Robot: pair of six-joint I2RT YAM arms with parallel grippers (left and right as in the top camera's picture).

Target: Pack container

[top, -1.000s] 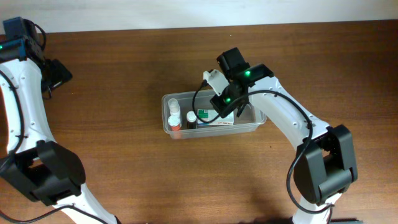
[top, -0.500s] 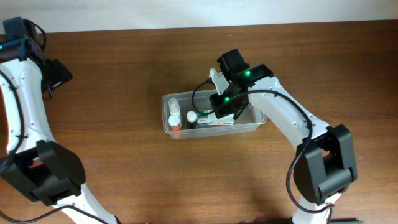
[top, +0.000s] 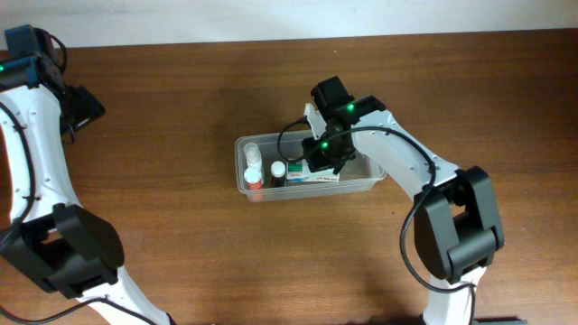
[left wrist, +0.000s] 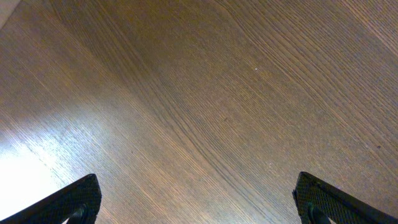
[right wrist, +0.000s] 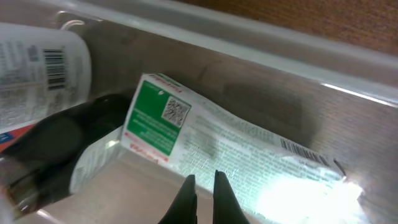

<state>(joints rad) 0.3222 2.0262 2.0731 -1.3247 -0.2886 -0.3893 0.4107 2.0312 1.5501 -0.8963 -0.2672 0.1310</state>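
Note:
The container (top: pixel 271 138), a clear plastic tub, sits mid-table. Inside lie a green-and-white carton (top: pixel 316 174) and three small bottles (top: pixel 252 163) at its left end. My right gripper (top: pixel 323 161) reaches down into the tub. In the right wrist view it (right wrist: pixel 203 179) is shut, with nothing between the fingers and its tips right at the carton's (right wrist: pixel 205 143) printed face. A white barcoded bottle (right wrist: pixel 43 59) lies to the left. My left gripper (top: pixel 88 106) hovers open at the far left, over bare wood (left wrist: pixel 198 199).
The tub's clear far wall (right wrist: pixel 249 37) rises just behind the carton. A dark bottle with a white cap (right wrist: pixel 56 137) stands close to the carton's left end. The brown wooden table (top: pixel 181 244) surrounds the tub, with a pale wall along its far edge.
My right gripper has dipped lower and slightly left into the tub, onto the carton. The left arm has not moved.

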